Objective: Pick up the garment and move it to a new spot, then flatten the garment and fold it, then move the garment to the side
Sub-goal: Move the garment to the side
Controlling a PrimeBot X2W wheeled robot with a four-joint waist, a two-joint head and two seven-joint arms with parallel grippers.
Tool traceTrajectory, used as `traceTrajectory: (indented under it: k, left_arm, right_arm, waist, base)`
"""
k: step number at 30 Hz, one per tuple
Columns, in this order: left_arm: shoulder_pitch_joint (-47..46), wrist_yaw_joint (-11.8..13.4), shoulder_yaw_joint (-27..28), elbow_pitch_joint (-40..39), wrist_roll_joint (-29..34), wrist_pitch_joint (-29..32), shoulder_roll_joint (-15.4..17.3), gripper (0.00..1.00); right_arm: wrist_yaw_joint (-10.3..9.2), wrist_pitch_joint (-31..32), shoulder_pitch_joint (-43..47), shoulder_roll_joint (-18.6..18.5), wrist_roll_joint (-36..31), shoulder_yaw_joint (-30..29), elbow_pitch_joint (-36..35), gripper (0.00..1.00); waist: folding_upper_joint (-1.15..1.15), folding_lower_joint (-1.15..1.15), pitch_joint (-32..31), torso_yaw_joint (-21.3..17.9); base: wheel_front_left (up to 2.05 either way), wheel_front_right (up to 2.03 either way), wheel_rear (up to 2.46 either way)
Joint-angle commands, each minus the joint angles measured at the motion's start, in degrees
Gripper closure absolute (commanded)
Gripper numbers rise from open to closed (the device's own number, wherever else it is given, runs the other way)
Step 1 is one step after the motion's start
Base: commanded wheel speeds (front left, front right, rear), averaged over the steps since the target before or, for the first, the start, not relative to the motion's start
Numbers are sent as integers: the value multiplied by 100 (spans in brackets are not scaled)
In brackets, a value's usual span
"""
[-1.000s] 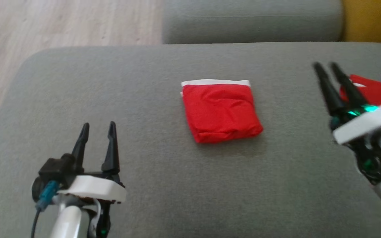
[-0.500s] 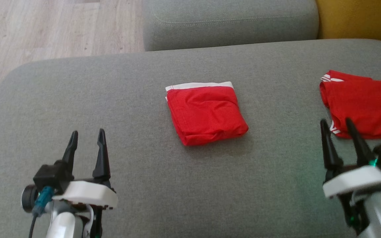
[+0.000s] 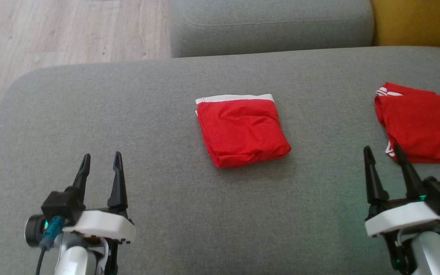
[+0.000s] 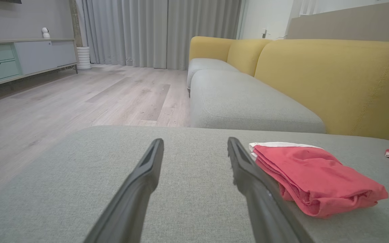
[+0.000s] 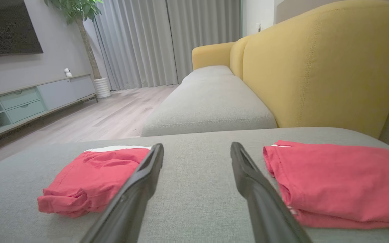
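A red garment (image 3: 243, 130) with a white waistband lies folded in a small square at the middle of the grey seat (image 3: 128, 99). It also shows in the left wrist view (image 4: 316, 179) and the right wrist view (image 5: 93, 179). A second red garment (image 3: 422, 122) lies folded flat at the seat's right edge, also seen from the right wrist (image 5: 343, 182). My left gripper (image 3: 101, 156) stands open at the lower left, well short of the middle garment. My right gripper (image 3: 382, 149) stands open at the lower right, its tips just short of the right garment's near corner. Both hold nothing.
Behind the seat lies another grey cushion (image 3: 269, 26), with a yellow backrest (image 3: 418, 23) at the far right. Wooden floor (image 3: 52, 30) runs beyond the seat's rounded left end. A low cabinet (image 4: 19, 57) and curtains stand far off.
My right gripper has drawn back from beside the right garment to the lower right, open throughout. The head view has shifted a little. The left gripper and both garments lie as before.
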Motion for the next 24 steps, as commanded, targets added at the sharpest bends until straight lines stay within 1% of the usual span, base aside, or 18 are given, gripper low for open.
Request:
traceTrajectory:
  k: [1,5,8,12,19,24]
  left_arm:
    - [-230,-15,151,-168,42,-70,11,0]
    - [-268,-10,67,-172,32,-70,11,0]
    - [-329,0,-37,-193,19,-70,11,0]
    - [-411,30,-177,-234,-21,-70,11,0]
    - [-568,119,-440,-240,-112,-70,11,0]
    - [-667,164,-581,-256,-163,-70,11,0]
  right_arm:
    - [39,-28,-198,-43,39,175,-114,0]
    - [39,164,-469,-63,244,293,8,0]
    - [39,608,-936,-142,516,458,320,0]
    - [39,1255,-1745,-208,964,701,983,0]
    - [39,2289,-3088,-346,1581,1322,2334,0]
    - [39,3096,-3716,-419,2132,1638,3156,0]
  waist:
    - [0,0,11,40]
    - [0,0,69,137]
    - [0,0,171,278]
    - [0,0,338,524]
    - [0,0,656,1067]
    - [0,0,836,1419]
  base:
    - [0,0,0]
    - [0,0,0]
    - [0,0,0]
    - [0,0,0]
    - [0,0,0]
    - [0,0,0]
